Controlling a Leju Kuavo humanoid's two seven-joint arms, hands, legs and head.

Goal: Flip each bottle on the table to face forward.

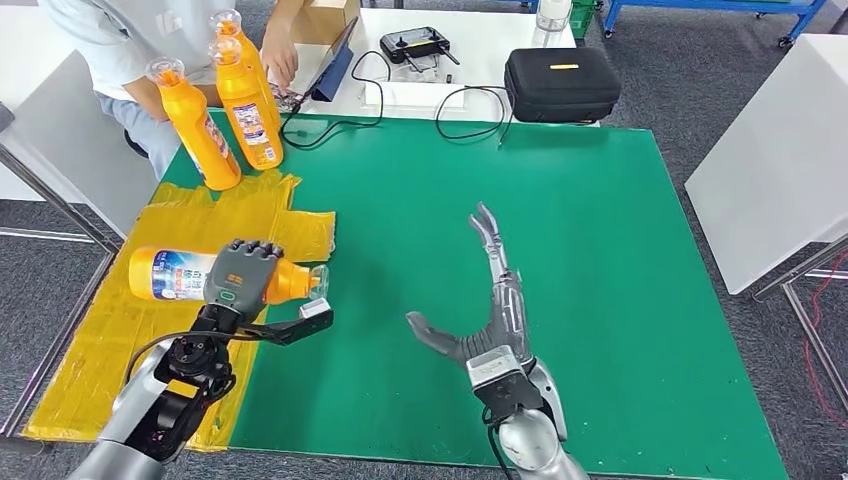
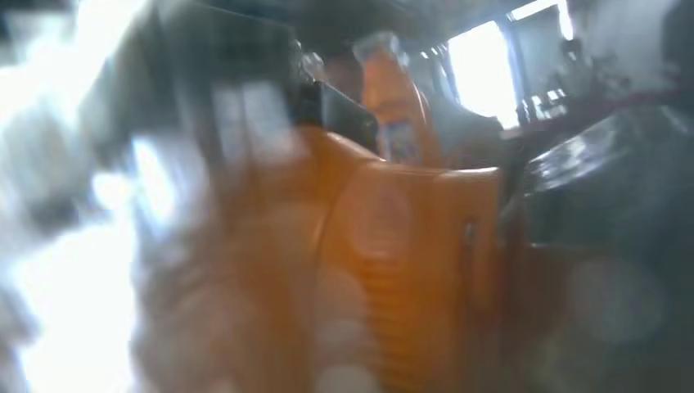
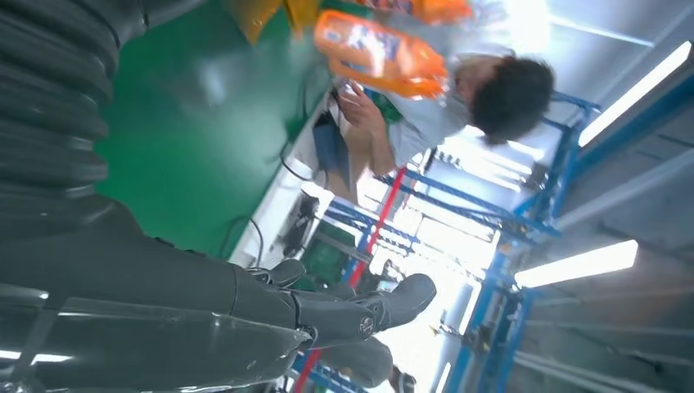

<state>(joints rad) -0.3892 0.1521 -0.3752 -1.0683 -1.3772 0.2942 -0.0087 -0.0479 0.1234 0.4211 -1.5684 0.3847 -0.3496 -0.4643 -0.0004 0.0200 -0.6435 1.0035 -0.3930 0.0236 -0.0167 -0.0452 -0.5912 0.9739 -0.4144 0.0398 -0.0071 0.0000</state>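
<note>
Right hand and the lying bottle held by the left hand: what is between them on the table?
In the head view, bare green mat separates the open right hand from the bottle gripped by the left hand; nothing lies on that stretch.

A black zip case (image 1: pixel 562 84) lies on the white bench (image 1: pixel 480 45) far beyond the right hand (image 1: pixel 490 310). A controller (image 1: pixel 420 44) sits beside black cables (image 1: pixel 470 110). A person (image 1: pixel 120 40) sits beyond the left hand (image 1: pixel 240 275).
</note>
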